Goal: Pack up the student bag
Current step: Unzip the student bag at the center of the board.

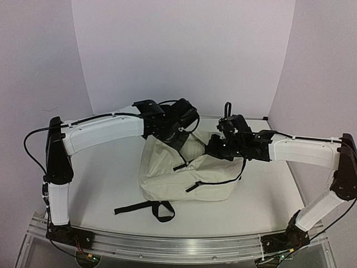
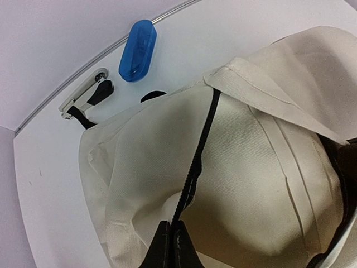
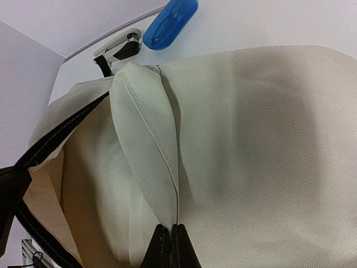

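student bag (image 1: pixel 178 178): cream fabric backpack, lying slumped mid-table between both arms, main opening gaping, dark zipper tape showing at its edge
zipper (image 2: pixel 203 139): black, runs down the fabric straight into the left fingertips
strap (image 1: pixel 148 207): black, trailing on the table (image 1: pixel 111 178) at the bag's near side
left gripper (image 2: pixel 171 245): clenched, pinching bag fabric at the zipper line
right gripper (image 3: pixel 170 245): clenched on a stitched fold of the bag
blue case (image 2: pixel 138 50): oval plastic, on the table beyond the bag
stapler (image 2: pixel 83 100): white and black, just beside the blue case, by the far edge
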